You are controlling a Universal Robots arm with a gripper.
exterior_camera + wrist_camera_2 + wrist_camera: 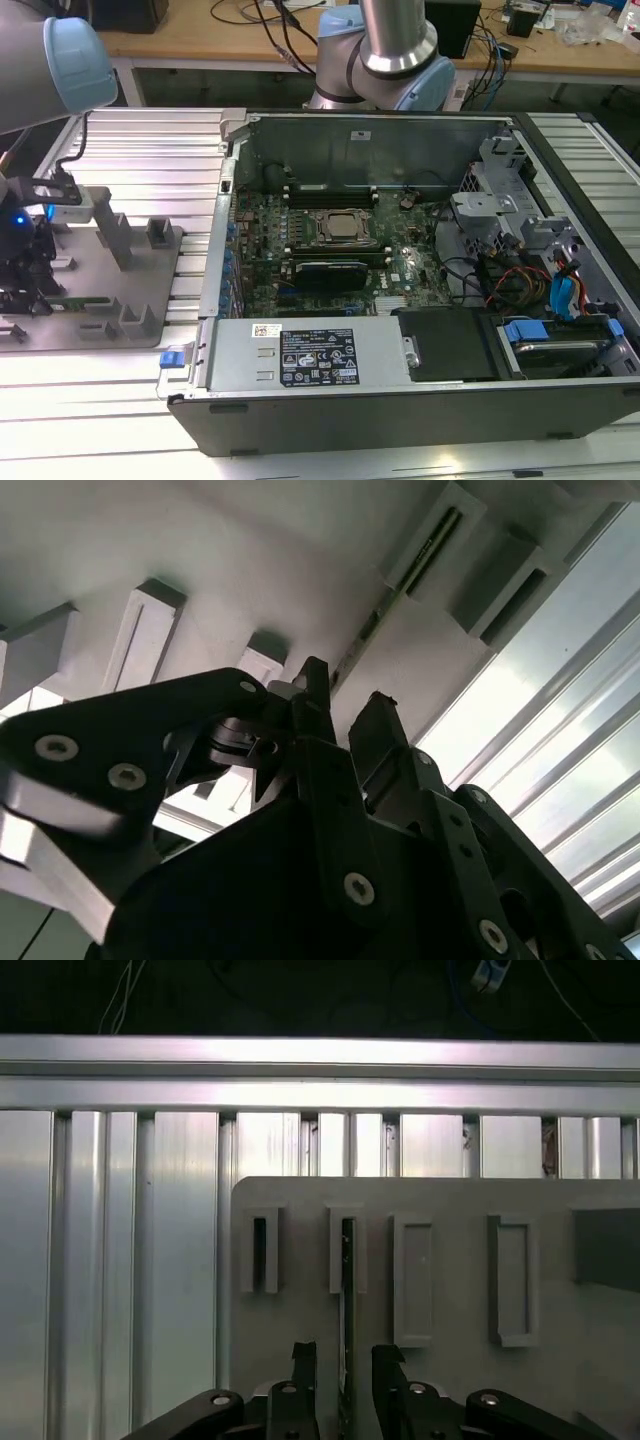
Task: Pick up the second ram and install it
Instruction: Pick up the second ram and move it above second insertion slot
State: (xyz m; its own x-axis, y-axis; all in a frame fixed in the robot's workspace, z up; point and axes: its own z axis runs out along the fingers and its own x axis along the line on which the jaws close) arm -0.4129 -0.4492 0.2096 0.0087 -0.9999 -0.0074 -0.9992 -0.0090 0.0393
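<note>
On grey fixture tray (460, 1200) over slatted aluminium bench (180, 1260): gripper (345, 1360) parted, astride second ram (346, 1295) standing edge-up in slotted block (334, 1250); nothing gripped.

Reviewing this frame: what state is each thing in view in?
second ram: standing on edge in a fixture tray slot, ungripped.
gripper: open, straddling the ram.
computer case: lying on its side, open, motherboard exposed.
</note>
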